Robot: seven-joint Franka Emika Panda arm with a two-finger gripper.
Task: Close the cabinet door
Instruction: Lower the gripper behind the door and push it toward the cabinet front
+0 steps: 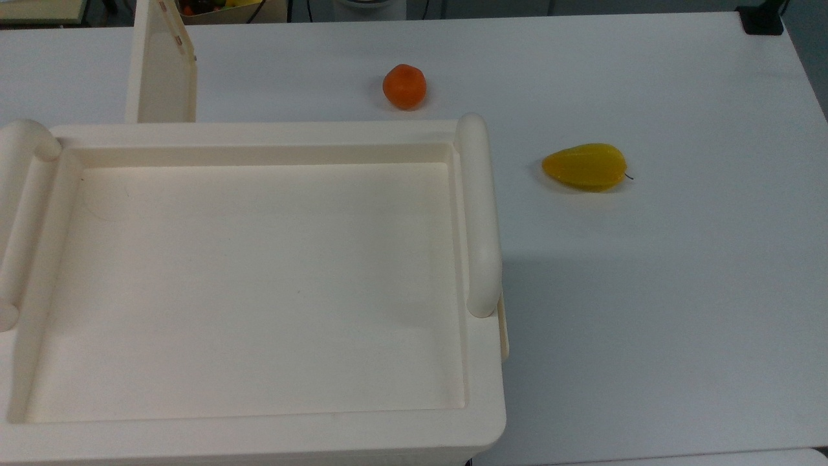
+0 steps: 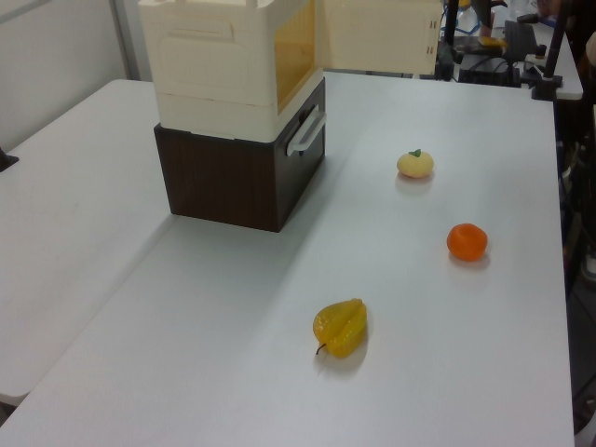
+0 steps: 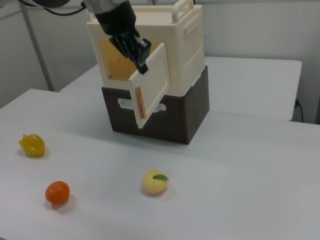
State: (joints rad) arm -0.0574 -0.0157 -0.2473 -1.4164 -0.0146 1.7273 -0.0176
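Note:
The cream cabinet (image 3: 185, 45) stands on a dark brown box (image 3: 185, 115). Its cabinet door (image 3: 152, 87) is swung open, away from the orange-tinted opening (image 3: 117, 60). My black gripper (image 3: 141, 61) reaches down from the right view's upper left and sits at the door's upper free corner, against its top edge. In the top view the cabinet door (image 1: 165, 77) stands on edge behind the cabinet's recessed top (image 1: 259, 133). In the left view the cabinet door (image 2: 377, 35) juts out toward the left view's right.
On the white table (image 1: 647, 291) lie an orange (image 1: 404, 86) (image 3: 57, 192), a yellow star fruit (image 1: 585, 166) (image 3: 32, 145) and a pale yellow fruit with a green leaf (image 2: 414, 164) (image 3: 154, 182). A white drawer handle (image 2: 305, 130) sticks out of the brown box.

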